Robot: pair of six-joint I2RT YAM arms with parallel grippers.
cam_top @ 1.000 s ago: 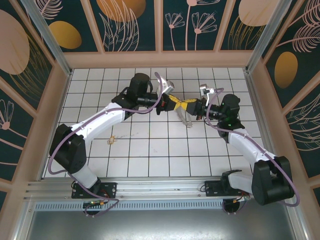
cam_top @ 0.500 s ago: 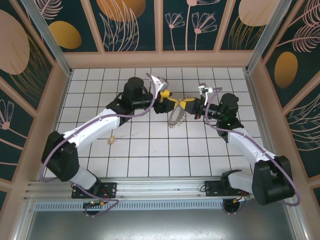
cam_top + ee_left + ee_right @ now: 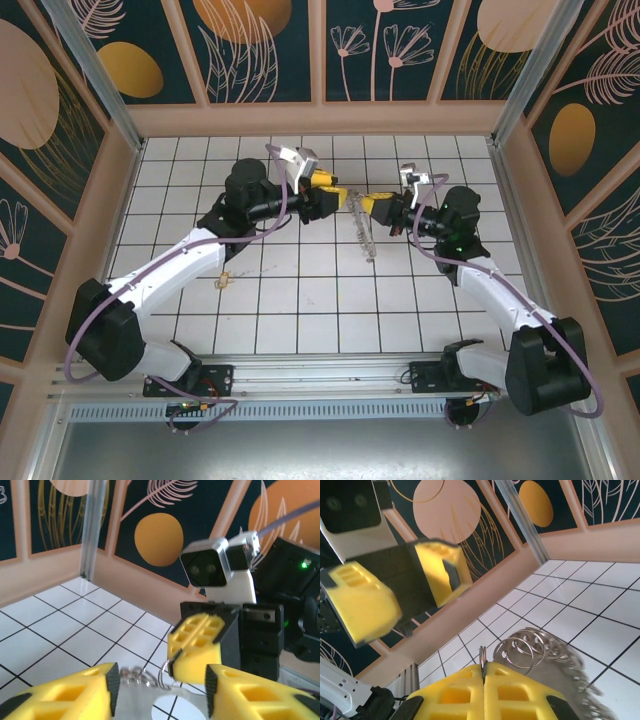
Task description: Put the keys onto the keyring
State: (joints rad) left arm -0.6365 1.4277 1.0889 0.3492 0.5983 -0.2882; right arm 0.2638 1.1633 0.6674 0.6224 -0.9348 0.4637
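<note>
Robot lab enclosure: white tiled floor (image 3: 300, 300), aluminium frame (image 3: 96, 70), patterned wall panels (image 3: 260, 50).

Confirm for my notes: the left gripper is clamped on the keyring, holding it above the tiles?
No, the right gripper is clamped on the keyring, holding it above the tiles; the right wrist view shows it. The left gripper is open.
</note>
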